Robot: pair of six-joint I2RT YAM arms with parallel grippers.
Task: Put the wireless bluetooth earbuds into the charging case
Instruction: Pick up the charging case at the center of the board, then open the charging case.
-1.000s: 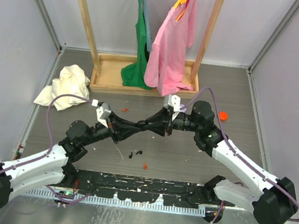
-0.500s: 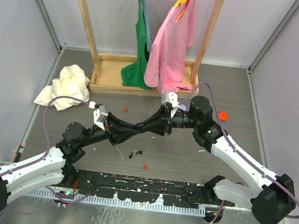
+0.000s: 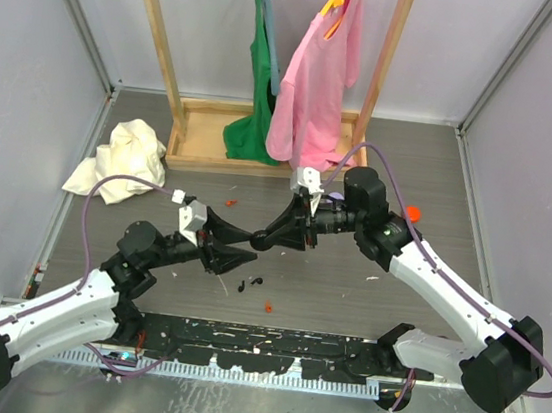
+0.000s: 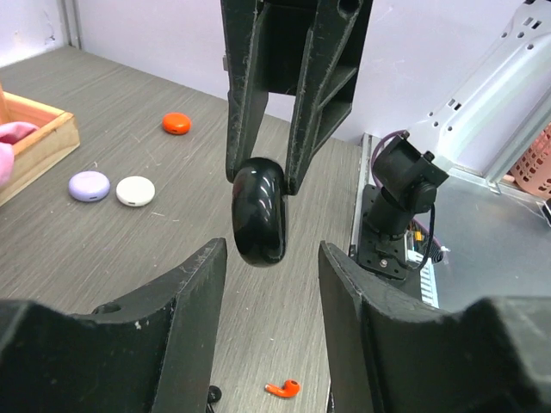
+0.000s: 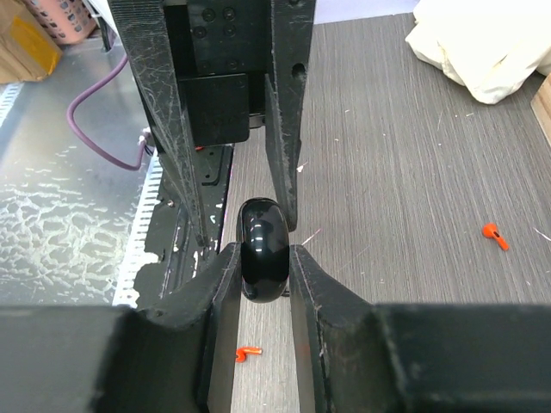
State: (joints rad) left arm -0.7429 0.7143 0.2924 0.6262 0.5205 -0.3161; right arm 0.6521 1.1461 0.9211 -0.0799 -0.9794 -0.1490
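Observation:
The glossy black charging case (image 5: 263,249) hangs closed above the table, edge-on between the pads of my right gripper (image 5: 263,258), which is shut on it. From above, the case (image 3: 264,240) sits where the two arms meet. My left gripper (image 4: 271,258) faces it with jaws open. Its fingertips stand on either side of the case (image 4: 258,211) with a gap on each side. Loose on the table below lie an orange earbud (image 4: 284,389) and black earbuds (image 3: 250,285).
A second orange earbud (image 5: 494,232) lies further off. A purple case (image 4: 89,185), a white case (image 4: 135,190) and an orange cap (image 4: 176,123) lie on the table. A white cloth (image 3: 126,153) lies at the left. The wooden rack (image 3: 263,150) with hanging shirts stands behind.
My left gripper has opened off the case and moved slightly toward the front. The right gripper stays shut on the case and has shifted a little left.

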